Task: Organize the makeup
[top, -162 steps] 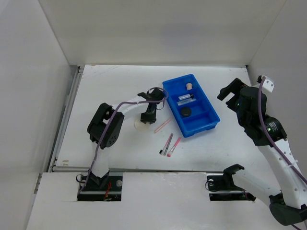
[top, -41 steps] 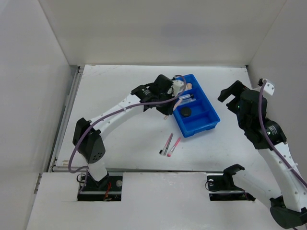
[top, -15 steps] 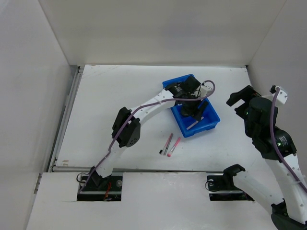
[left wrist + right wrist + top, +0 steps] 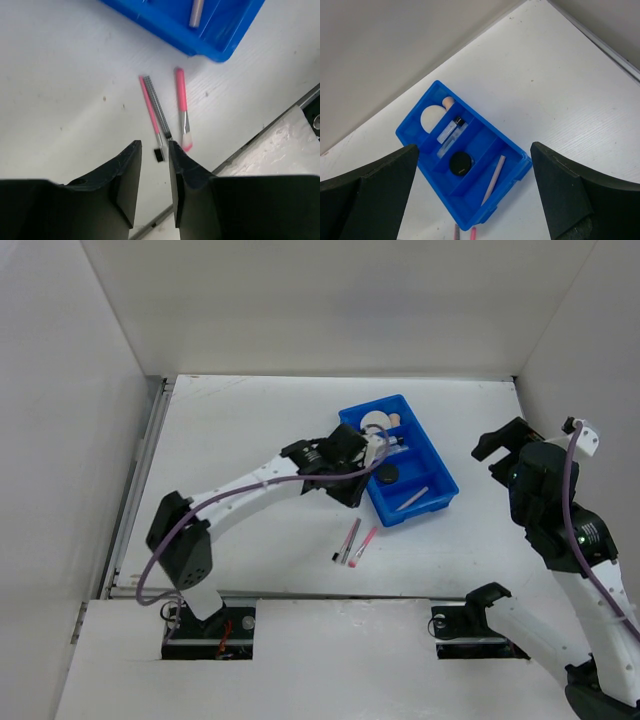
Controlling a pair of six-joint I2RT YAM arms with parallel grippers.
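Pencils are the work in hand: a thin pink pencil (image 4: 150,107) and a dark pencil (image 4: 159,112) lie touching on the worktop, with a pink brush (image 4: 181,100) just beside them, all near the blue tray (image 4: 485,123). The puff (image 4: 431,119), tube (image 4: 449,132), black compact (image 4: 460,163) and one pale pink pencil (image 4: 493,180) already sit in its compartments. The left tool (image 4: 152,146) hovers above the loose sticks, fingers a narrow gap apart and empty. It would do well to widen, turn its jaws across a shaft, and probably take the brush first, since the touching pair could come up together. The right tool (image 4: 498,440) hangs spread wide and empty, well to the tray's right.
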